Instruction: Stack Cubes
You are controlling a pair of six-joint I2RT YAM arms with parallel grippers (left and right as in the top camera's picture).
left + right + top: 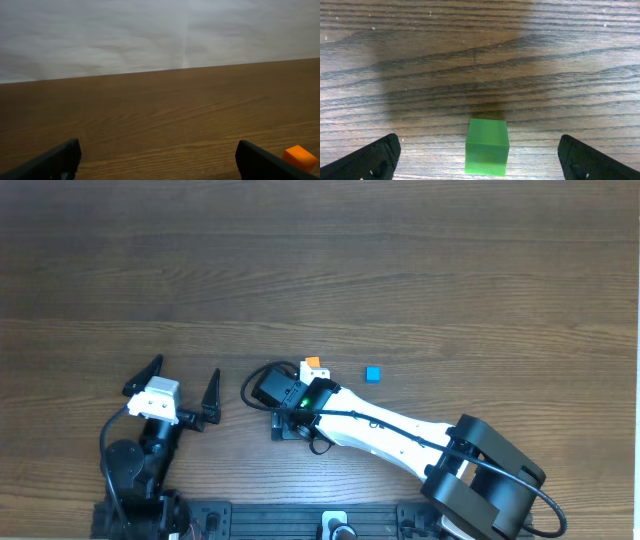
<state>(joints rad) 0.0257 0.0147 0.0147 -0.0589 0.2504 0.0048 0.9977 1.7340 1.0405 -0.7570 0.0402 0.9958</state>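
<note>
A green cube (487,146) lies on the wooden table (480,60) directly under my right gripper (480,167). The gripper is open, with one dark finger on each side of the cube and wide gaps between. From above, this right gripper (292,408) points down near the table's middle. An orange cube (313,363) sits just beyond it, and a blue cube (373,374) rests a little to the right. My left gripper (186,368) stands open and empty at the left, close to its base. The orange cube (300,157) shows beside one of its fingers.
The bare wooden table (320,260) stretches away beyond the cubes. A pale wall (160,30) rises past the table's far edge. The right arm's white link (390,430) crosses the lower middle of the table.
</note>
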